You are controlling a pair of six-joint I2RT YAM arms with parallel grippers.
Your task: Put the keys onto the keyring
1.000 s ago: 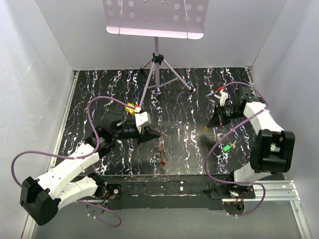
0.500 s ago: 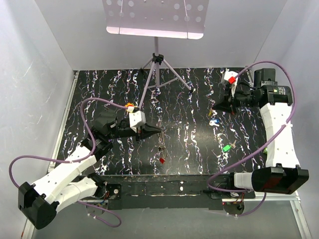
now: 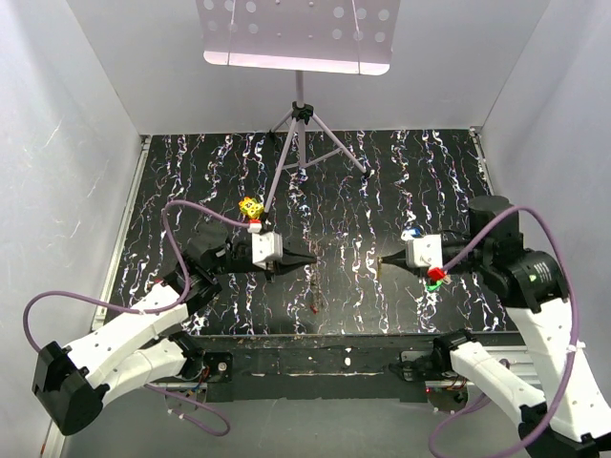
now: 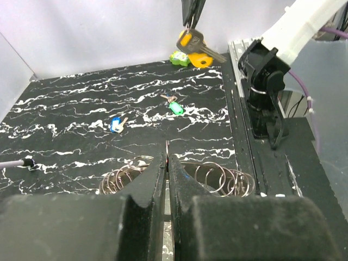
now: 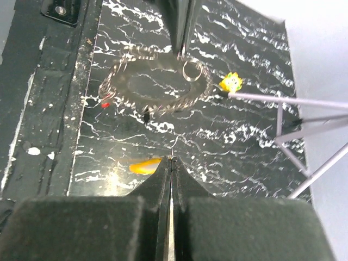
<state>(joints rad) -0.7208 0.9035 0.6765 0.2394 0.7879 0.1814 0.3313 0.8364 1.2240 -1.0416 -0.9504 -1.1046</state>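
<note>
My left gripper (image 3: pixel 305 260) is shut on the keyring (image 3: pixel 312 284), a wreath of dull grey metal loops that hangs below its tips with a red key (image 3: pixel 313 307) at the bottom. In the left wrist view the loops (image 4: pixel 223 176) spread on both sides of the shut fingers (image 4: pixel 152 179). My right gripper (image 3: pixel 382 260) is shut on an orange key (image 4: pixel 193 43) and faces the left gripper across a short gap. In the right wrist view the keyring (image 5: pixel 157 81) lies ahead and the orange key (image 5: pixel 144 165) is blurred at the fingertips (image 5: pixel 179 168). A green key (image 3: pixel 434 283) and a blue key (image 3: pixel 412 232) lie on the table.
A yellow dotted cube (image 3: pixel 251 205) sits behind the left gripper. A music stand's tripod (image 3: pixel 301 143) stands at the back centre. White walls close in the black marbled table (image 3: pixel 363 181) on three sides. The green key (image 4: pixel 175 107) and the blue key (image 4: pixel 116 124) show in the left wrist view.
My right arm rose and turned, bringing the orange key close to the keyring. My left gripper shifted slightly right, still holding the keyring.
</note>
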